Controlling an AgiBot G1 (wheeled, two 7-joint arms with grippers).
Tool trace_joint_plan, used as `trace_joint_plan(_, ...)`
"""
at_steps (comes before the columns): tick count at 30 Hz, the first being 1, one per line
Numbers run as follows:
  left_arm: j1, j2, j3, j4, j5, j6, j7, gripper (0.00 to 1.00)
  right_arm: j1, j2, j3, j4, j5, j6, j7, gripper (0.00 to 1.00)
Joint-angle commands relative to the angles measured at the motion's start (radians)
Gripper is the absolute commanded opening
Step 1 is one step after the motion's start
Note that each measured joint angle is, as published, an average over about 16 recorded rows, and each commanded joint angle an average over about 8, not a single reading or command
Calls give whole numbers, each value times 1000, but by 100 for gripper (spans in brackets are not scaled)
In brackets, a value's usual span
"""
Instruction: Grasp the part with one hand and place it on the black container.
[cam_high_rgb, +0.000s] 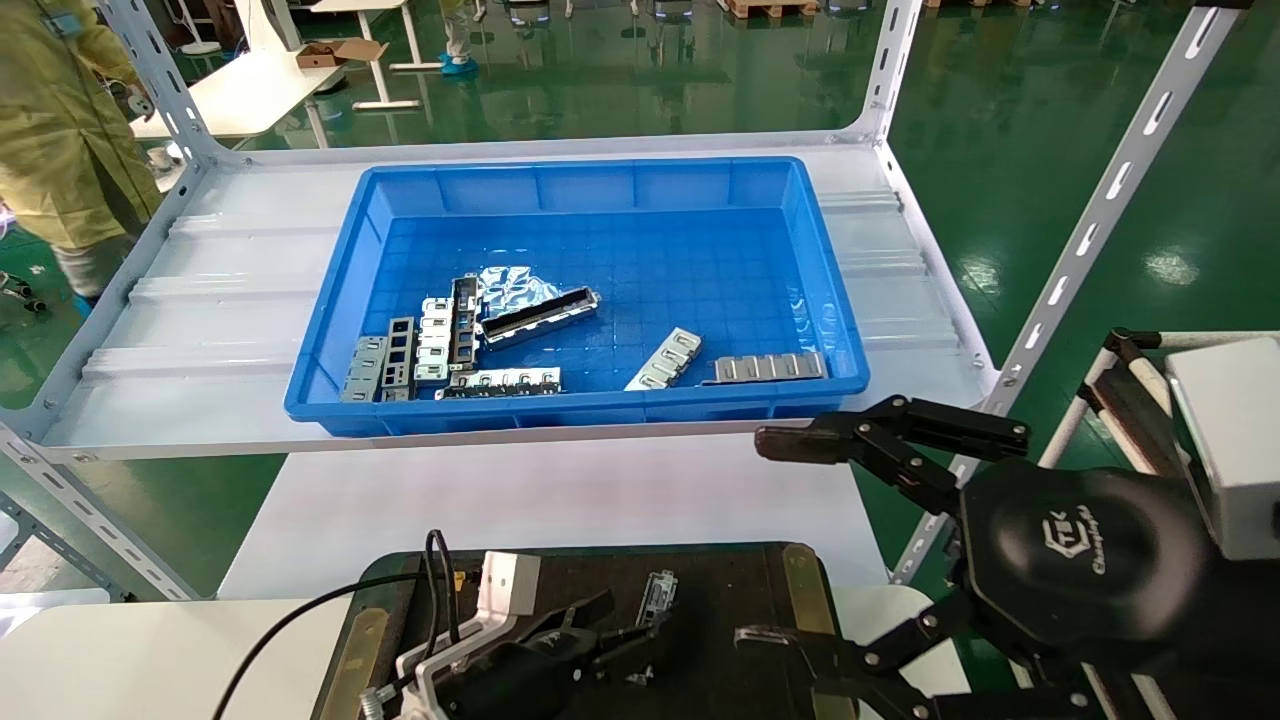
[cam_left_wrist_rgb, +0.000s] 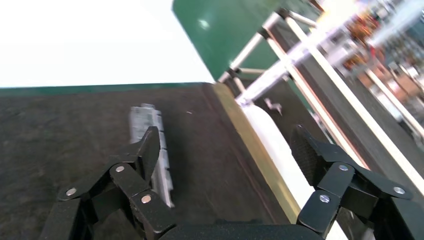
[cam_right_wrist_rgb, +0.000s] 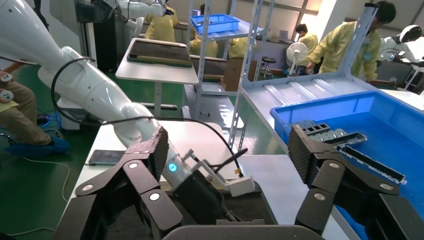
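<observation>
The part (cam_high_rgb: 658, 595), a narrow grey metal channel, lies flat on the black container (cam_high_rgb: 735, 590). My left gripper (cam_high_rgb: 625, 640) hangs low over the container, open, with one finger right beside the part. In the left wrist view the part (cam_left_wrist_rgb: 143, 120) runs under that finger (cam_left_wrist_rgb: 149, 150), while the other finger stands wide apart past the brass strip (cam_left_wrist_rgb: 250, 145). The left gripper (cam_left_wrist_rgb: 225, 145) holds nothing there. My right gripper (cam_high_rgb: 790, 540) is open and empty to the right of the container, and shows the same in its own view (cam_right_wrist_rgb: 229, 145).
A big blue bin (cam_high_rgb: 600, 410) on the white shelf behind holds several more metal parts and a foil bag. Slotted shelf posts (cam_high_rgb: 1090, 220) rise at the right. A person in yellow (cam_high_rgb: 60, 120) stands at the far left.
</observation>
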Motion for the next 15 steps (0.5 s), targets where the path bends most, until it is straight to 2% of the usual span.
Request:
trace_joint_plan(1,-8,-32,7,-24,10,39,8,100,0,0,0,0,0,0,0,100)
trace_joint_plan(15,-58,-215,-15,-87,46,341,110,100,0,0,-1,0,1,0,0,100)
